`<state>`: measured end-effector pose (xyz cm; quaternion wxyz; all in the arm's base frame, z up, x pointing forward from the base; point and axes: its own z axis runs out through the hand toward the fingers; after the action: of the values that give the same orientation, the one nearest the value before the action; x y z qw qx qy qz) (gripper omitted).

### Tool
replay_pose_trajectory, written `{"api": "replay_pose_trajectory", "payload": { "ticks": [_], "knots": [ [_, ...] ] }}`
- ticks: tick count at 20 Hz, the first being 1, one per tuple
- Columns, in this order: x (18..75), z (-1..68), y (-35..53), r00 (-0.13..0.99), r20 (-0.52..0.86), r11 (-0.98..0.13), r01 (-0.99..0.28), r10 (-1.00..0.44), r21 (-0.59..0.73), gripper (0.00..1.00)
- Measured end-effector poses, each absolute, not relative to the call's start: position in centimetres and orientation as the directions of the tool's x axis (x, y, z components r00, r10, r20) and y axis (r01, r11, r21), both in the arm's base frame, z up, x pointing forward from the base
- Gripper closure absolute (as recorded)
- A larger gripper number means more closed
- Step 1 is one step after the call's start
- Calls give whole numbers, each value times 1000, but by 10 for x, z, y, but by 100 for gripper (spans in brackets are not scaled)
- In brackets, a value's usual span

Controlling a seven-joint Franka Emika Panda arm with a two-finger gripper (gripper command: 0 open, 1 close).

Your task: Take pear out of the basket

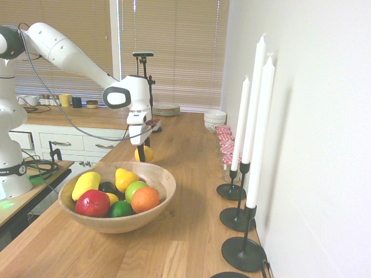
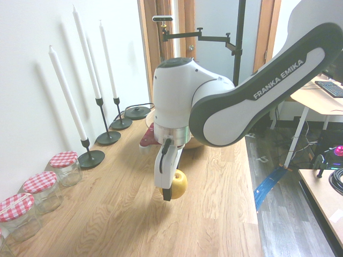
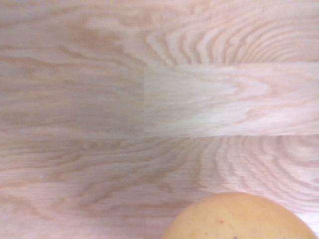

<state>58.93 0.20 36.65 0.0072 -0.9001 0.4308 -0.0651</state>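
The round yellow pear (image 1: pixel 148 154) is up against the end effector (image 1: pixel 141 152); the wide wooden bowl (image 1: pixel 118 223) sits near it, upright, full of fruit.

We see a yellow pear (image 2: pixel 179 184) with a faint orange tinge, low in the centre of the second exterior view. In the first exterior view, lower left, we find a pale wood basket (image 1: pixel 116 226) with red, orange, green, yellow and near-black fruit (image 1: pixel 93 203). The bench (image 1: pixel 197 231) is honey-brown with streaky grain. We note red-and-white checked lids (image 2: pixel 39 182) at lower left in the second exterior view, and white candles (image 1: pixel 260 133) on black holders (image 1: pixel 244 253) at right in the first.
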Motion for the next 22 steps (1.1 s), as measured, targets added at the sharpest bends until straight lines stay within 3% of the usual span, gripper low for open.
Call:
{"api": "replay_pose_trajectory", "payload": {
  "ticks": [2,3,22],
  "knots": [
    [590,359,4,615,106,-622,-780,-782,-64,100],
    [590,356,6,615,103,-622,-781,-782,-61,0],
    [551,334,34,566,96,-573,-815,-819,-80,0]
  ]
}}
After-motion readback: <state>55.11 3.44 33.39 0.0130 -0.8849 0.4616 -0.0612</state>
